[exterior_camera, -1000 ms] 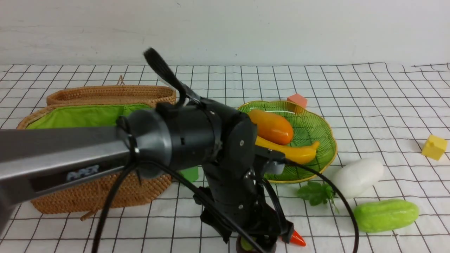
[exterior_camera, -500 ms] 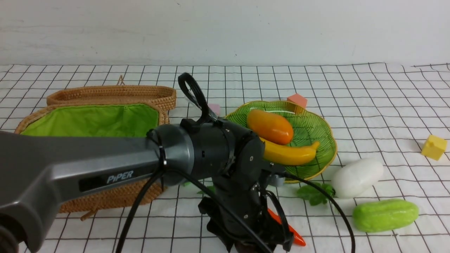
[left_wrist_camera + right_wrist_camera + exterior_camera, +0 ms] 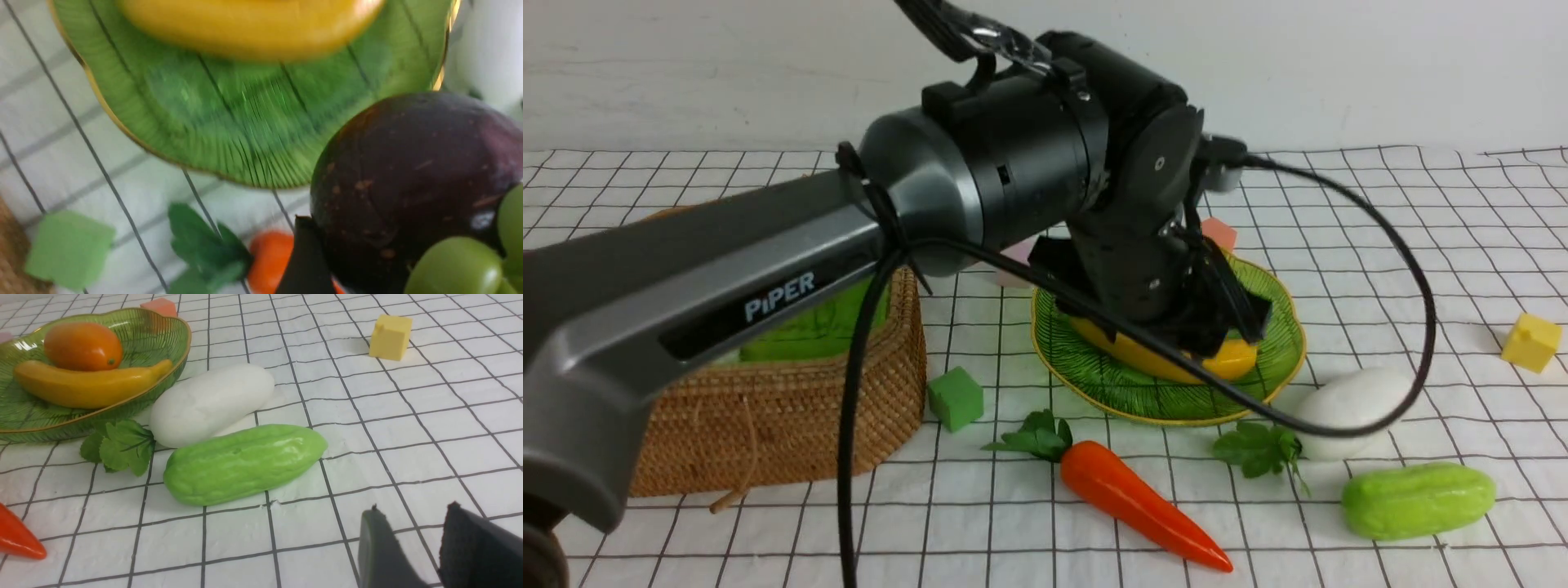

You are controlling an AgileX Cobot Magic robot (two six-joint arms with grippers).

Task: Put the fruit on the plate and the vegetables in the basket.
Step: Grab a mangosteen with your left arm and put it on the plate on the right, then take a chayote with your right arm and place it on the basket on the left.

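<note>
Our left arm [image 3: 727, 278] reaches past the basket [image 3: 792, 425], wrist bent down above the plate [image 3: 1143, 400], left jaws holding the mangosteen [image 3: 408, 183]. The right jaws sit low near the cucumber [image 3: 245, 463], narrowly apart and empty. The table [image 3: 1421, 245] is checked white and black; carrot [image 3: 1135, 498] and radish [image 3: 1347, 408] lie on it. The arm reads "PiPER".

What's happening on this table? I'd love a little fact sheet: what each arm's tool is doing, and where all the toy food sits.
Left tool: closed on the mangosteen, held above the plate
Right tool: open, empty
On plate: mango, banana
On cloth: carrot, radish, cucumber
Basket: open, green lining showing; inside mostly hidden
</note>
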